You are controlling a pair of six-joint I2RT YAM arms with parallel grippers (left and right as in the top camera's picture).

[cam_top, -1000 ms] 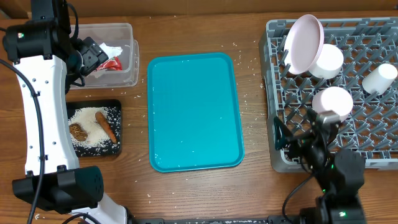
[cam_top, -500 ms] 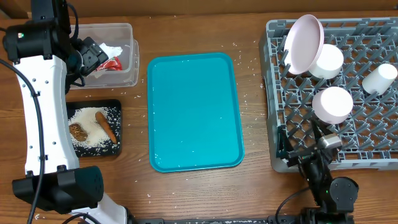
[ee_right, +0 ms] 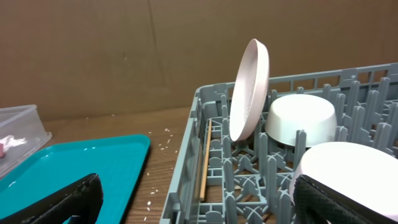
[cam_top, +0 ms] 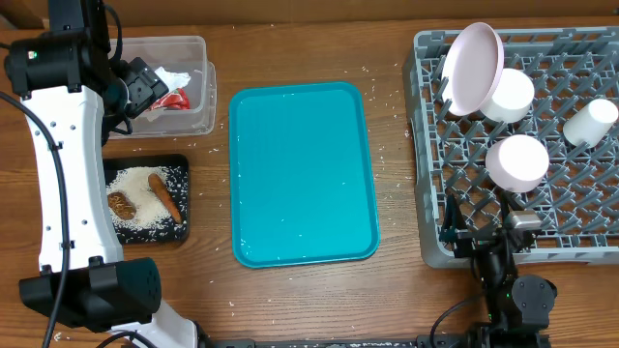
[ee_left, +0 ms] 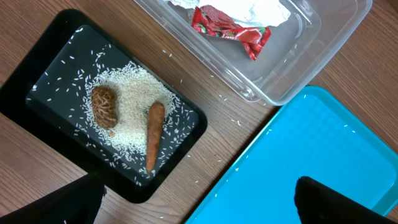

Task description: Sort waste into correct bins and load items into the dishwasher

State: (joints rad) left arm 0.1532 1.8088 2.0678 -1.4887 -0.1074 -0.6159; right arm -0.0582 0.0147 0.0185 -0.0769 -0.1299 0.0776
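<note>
Overhead, dishes: the plate stands on edge in the rack, against the far bowl. The near bowl and cup sit upturned among the pegs.
Overhead, waste: napkin and wrapper are in the tub; carrot, chunk and rice are in the black tray. The teal tray is bare.
Overhead, hands: the left hand hangs over the tub. The right hand is at the rack's near edge.
Overhead, risk: stray grains dot the worktop (too fine to pinch, probably), so the sort may end incomplete.
Left wrist, hand: the left hand has its fingers spread wide, with nothing between them.
Left wrist, risk: a low sweep toward the carrot could scatter rice over the shallow rim.
Right wrist, hand: the right hand is spread wide and empty, level with the rack wall.
Right wrist, risk: the near bowl sits just beside one finger, so a sideways swing could knock it loose. The plate tilts slightly on its rim, and a jolt to the rack might tip it.
</note>
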